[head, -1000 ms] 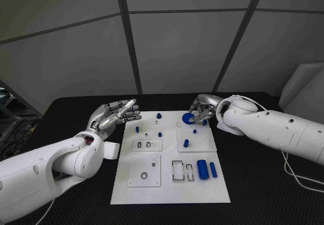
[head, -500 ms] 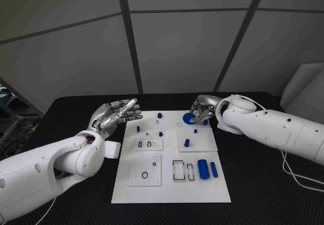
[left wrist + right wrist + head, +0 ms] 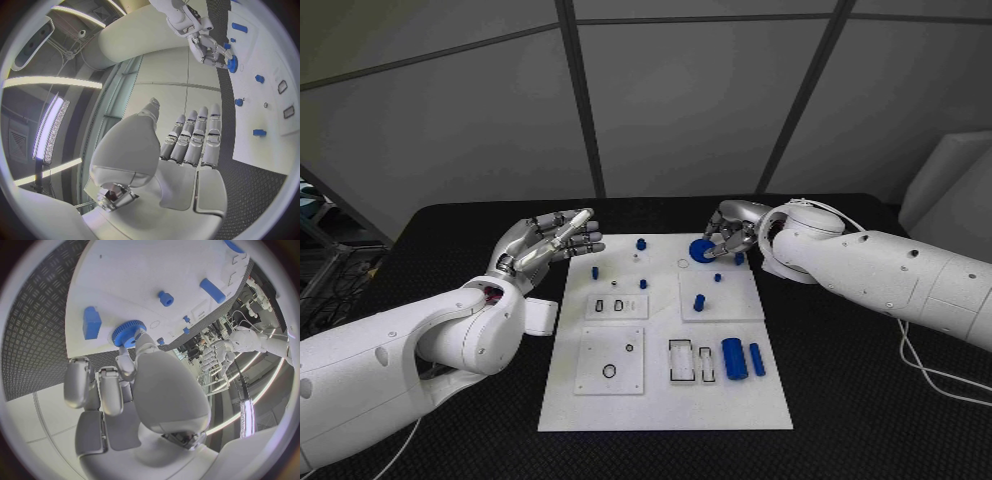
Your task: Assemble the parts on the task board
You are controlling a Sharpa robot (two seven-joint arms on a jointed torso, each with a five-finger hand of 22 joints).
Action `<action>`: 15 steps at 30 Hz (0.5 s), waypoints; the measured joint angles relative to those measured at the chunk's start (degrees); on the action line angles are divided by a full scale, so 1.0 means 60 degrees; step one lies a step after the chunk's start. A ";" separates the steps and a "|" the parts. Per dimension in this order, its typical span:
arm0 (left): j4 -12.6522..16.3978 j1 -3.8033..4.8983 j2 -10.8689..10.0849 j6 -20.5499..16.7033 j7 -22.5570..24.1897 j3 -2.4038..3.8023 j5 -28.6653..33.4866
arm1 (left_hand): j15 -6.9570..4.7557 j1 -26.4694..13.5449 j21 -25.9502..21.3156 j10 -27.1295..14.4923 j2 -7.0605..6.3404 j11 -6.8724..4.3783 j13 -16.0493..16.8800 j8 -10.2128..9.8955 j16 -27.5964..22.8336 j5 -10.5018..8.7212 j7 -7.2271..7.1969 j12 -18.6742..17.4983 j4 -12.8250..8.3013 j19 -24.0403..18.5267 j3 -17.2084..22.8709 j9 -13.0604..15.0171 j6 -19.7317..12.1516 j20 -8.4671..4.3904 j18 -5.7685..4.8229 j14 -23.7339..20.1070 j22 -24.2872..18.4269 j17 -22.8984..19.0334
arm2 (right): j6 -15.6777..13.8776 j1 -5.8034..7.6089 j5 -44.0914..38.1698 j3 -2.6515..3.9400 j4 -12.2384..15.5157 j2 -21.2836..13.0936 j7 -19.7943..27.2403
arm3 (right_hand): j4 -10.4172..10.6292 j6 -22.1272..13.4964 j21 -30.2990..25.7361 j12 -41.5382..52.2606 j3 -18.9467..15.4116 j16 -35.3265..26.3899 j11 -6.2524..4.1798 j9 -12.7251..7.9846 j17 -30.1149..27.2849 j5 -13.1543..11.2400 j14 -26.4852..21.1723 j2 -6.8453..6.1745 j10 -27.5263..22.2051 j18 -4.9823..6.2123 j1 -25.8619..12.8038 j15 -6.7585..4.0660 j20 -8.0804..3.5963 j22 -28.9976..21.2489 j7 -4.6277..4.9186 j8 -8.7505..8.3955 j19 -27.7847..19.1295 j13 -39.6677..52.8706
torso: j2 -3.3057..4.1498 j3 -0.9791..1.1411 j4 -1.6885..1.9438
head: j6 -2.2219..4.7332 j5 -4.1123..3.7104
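Note:
The white task board [image 3: 661, 400] lies in the middle of the black table. My right hand [image 3: 730, 232] pinches a blue toothed gear [image 3: 702, 251] between thumb and a finger, low over the board's far right end. In the right wrist view the gear [image 3: 127, 333] sits at the fingertips beside a blue block [image 3: 92, 322]; whether it touches the board I cannot tell. My left hand [image 3: 553, 240] hovers by the board's far left corner, fingers straight and holding nothing. The left wrist view shows these fingers [image 3: 194, 142] extended and the right hand [image 3: 206, 42] with the gear [image 3: 232, 63].
A thick blue cylinder [image 3: 733, 359] and a thinner blue bar [image 3: 756, 361] lie on the board's near right. Several small blue pegs stand farther back, among them one [image 3: 698, 302] and another [image 3: 642, 244]. Black table shows on both sides of the board.

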 measured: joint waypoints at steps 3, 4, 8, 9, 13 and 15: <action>-0.0001 0.0000 0.0001 0.0002 -0.0001 0.0000 0.0000 | 0.0000 0.0000 0.0000 0.0000 0.0000 0.0000 0.0000 0.0000 0.0000 0.0000 0.0000 0.0000 0.0000 0.0000 0.0000 0.0000 0.0000 0.0000 -0.0001 0.0000 0.0000 0.0000 | -0.0009 0.0000 -0.0026 0.0000 0.0000 0.0014 0.0003 | -0.0018 0.0079 0.0027 0.0102 0.0055 0.0018 -0.0017 0.0006 0.0000 0.0000 0.0000 0.0012 0.0120 0.0000 0.0013 0.0000 0.0000 0.0040 0.0008 -0.0001 0.0000 0.0153 | 0.0000 0.0004 -0.0001 | -0.0003 0.0000; -0.0001 0.0000 0.0001 0.0003 -0.0001 0.0000 -0.0001 | 0.0000 0.0000 0.0000 0.0000 0.0000 0.0000 0.0000 0.0000 0.0000 0.0000 0.0000 0.0000 0.0000 0.0000 0.0000 0.0000 0.0000 0.0000 -0.0001 0.0000 0.0000 0.0000 | -0.0020 0.0000 -0.0043 0.0000 0.0000 0.0016 0.0003 | -0.0003 0.0123 0.0054 0.0190 0.0081 0.0018 -0.0035 0.0005 0.0000 -0.0001 0.0000 0.0013 0.0179 0.0000 0.0013 0.0000 -0.0019 0.0068 -0.0015 0.0009 0.0019 0.0228 | 0.0000 0.0004 -0.0001 | -0.0003 0.0000; -0.0002 0.0000 0.0001 0.0004 -0.0003 0.0000 -0.0001 | 0.0000 0.0000 0.0000 0.0000 0.0000 0.0000 0.0000 0.0000 0.0000 0.0000 0.0000 0.0000 0.0000 0.0000 0.0000 0.0000 0.0000 0.0000 0.0000 0.0000 0.0001 0.0001 | -0.0101 -0.0006 -0.0103 -0.0008 0.0044 0.0004 0.0002 | -0.0047 0.0260 0.0098 0.0388 0.0138 0.0073 -0.0050 0.0005 -0.0001 0.0154 0.0000 0.0024 0.0330 0.0001 0.0025 -0.0001 -0.0033 0.0170 -0.0055 0.0081 0.0104 0.0474 | 0.0000 0.0005 -0.0001 | 0.0002 -0.0002; -0.0002 0.0000 0.0001 0.0005 -0.0003 0.0000 -0.0001 | 0.0000 0.0000 0.0000 0.0000 0.0000 0.0000 0.0000 0.0000 0.0000 0.0000 0.0000 0.0000 0.0000 0.0000 0.0000 0.0000 0.0000 0.0000 -0.0001 0.0000 0.0001 0.0000 | -0.0136 -0.0010 -0.0123 -0.0009 0.0073 -0.0011 -0.0001 | -0.0039 0.0286 0.0137 0.0426 0.0175 0.0073 -0.0054 0.0005 -0.0001 0.0195 0.0000 0.0024 0.0362 0.0001 0.0025 -0.0001 -0.0068 0.0170 -0.0079 0.0081 0.0139 0.0530 | 0.0000 0.0005 -0.0001 | 0.0004 -0.0005; -0.0005 0.0000 0.0000 0.0008 -0.0006 0.0000 -0.0001 | 0.0000 0.0000 0.0000 0.0000 0.0000 0.0000 0.0000 0.0000 0.0000 0.0000 0.0000 0.0000 0.0000 0.0000 0.0000 0.0000 0.0000 0.0000 -0.0001 0.0000 0.0001 0.0000 | -0.0386 -0.0028 -0.0211 -0.0018 0.0331 -0.0124 -0.0010 | -0.0095 0.0368 0.0216 0.0575 0.0311 0.0150 -0.0100 -0.0017 -0.0001 0.0443 0.0000 0.0023 0.0413 0.0001 0.0027 -0.0001 -0.0081 0.0170 -0.0074 0.0079 0.0262 0.0702 | 0.0000 0.0011 -0.0006 | 0.0020 -0.0011; -0.0007 0.0000 0.0000 0.0011 -0.0008 0.0000 -0.0001 | 0.0000 0.0000 0.0000 0.0000 0.0000 0.0000 0.0000 0.0000 0.0000 0.0000 0.0000 0.0000 0.0000 0.0000 0.0000 0.0000 0.0000 0.0000 -0.0001 0.0000 0.0001 0.0000 | -0.0613 -0.0031 -0.0253 -0.0019 0.0573 -0.0215 -0.0014 | -0.0124 0.0402 0.0245 0.0609 0.0391 0.0157 -0.0105 -0.0049 -0.0001 0.0554 0.0000 -0.0014 0.0479 0.0002 0.0070 -0.0001 -0.0079 0.0170 -0.0106 0.0071 0.0296 0.0790 | 0.0000 0.0013 -0.0007 | 0.0028 -0.0015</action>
